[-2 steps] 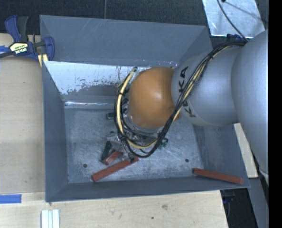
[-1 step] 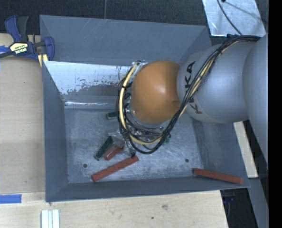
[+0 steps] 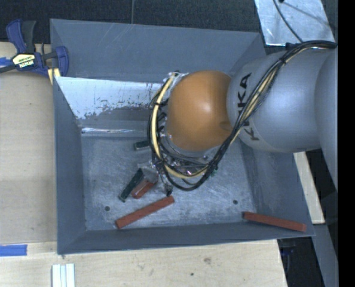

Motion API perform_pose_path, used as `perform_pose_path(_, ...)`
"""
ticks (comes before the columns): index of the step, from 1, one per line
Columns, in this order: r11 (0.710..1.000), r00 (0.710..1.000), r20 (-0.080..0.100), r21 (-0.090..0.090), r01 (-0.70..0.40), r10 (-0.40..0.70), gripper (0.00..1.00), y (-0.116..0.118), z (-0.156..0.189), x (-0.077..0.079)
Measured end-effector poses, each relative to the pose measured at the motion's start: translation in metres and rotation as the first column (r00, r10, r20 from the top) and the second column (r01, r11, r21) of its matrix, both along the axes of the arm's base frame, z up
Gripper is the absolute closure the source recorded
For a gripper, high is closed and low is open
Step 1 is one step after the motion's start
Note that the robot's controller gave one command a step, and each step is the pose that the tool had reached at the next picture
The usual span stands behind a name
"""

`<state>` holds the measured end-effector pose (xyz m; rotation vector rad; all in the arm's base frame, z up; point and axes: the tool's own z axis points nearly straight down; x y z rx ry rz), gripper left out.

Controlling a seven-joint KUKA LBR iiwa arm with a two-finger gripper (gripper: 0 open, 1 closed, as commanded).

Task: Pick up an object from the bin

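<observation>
My gripper (image 3: pixel 161 172) reaches down into the middle of the bin, largely hidden under the arm's orange dome. Right at its left lie a small reddish-brown piece (image 3: pixel 144 188) and a dark green-black stick (image 3: pixel 129 185), side by side and slanted. A long red-brown stick (image 3: pixel 145 212) lies just in front of them on the bin floor. A small dark thing (image 3: pixel 141 143) pokes out from under the dome at the back.
Another red-brown stick (image 3: pixel 275 222) rests along the bin's front right slope. The arm and its cables cover the bin's right half. Bare floor shows at the left and front.
</observation>
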<state>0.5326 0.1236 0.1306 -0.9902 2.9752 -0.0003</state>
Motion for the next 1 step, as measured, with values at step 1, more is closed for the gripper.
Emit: perform_pose_path(1, 1.000, 1.000, 0.003, 0.001, 0.004, -0.004, 1.00, 0.0004, 0.0516, 0.0019)
